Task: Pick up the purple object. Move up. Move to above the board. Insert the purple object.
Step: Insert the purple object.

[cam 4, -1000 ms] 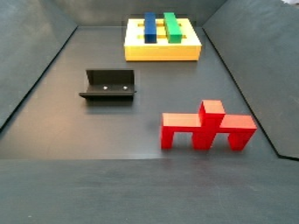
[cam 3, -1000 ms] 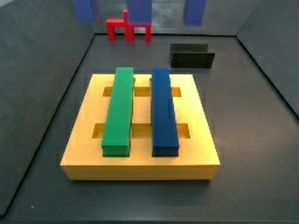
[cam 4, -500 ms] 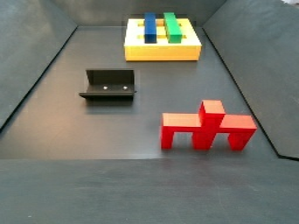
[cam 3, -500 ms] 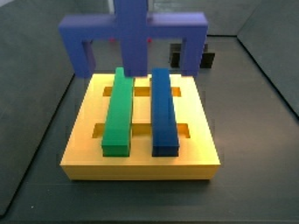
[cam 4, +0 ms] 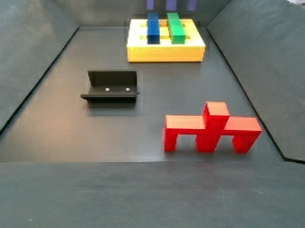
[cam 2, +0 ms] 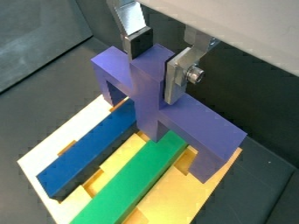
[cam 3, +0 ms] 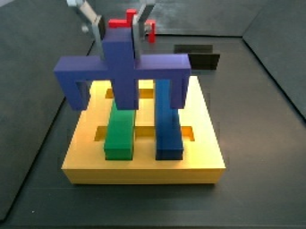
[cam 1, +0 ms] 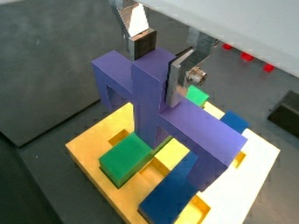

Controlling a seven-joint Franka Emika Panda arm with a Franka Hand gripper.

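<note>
**A:** Two silver fingers [cam 1: 184, 77] with dark pads make up the claw [cam 1: 162, 54], and they are clamped on the upright stem of the purple object [cam 1: 158, 109]. Both wrist views show the stem pinched between the plates.

**B:** Where does the claw sit in a side view?

**A:** Near the top of the frame, above the far half of the board [cam 3: 143, 163]; the claw [cam 3: 116, 21] grips the stem there too. The purple object [cam 3: 123, 70] hangs upright, crossbar level, its short legs pointing down toward the board.

**B:** Is the piece touching the board?

**A:** I cannot tell. In a wrist view the stem's lower end [cam 2: 152, 122] comes down between the blue bar [cam 2: 91, 151] and the green bar [cam 2: 142, 180], but whether it rests on the yellow surface is hidden.

**B:** And the bars?

**A:** They lie side by side lengthwise on the board, green bar [cam 3: 120, 126] beside blue bar [cam 3: 167, 121], with slots showing in the yellow around them.

**B:** Anything farther out?

**A:** On the dark tabletop [cam 4: 143, 134] a black fixture [cam 4: 111, 86] stands well apart from the board [cam 4: 166, 50], and a red legged piece [cam 4: 211, 131] stands farther from that camera, apart from both.
</note>
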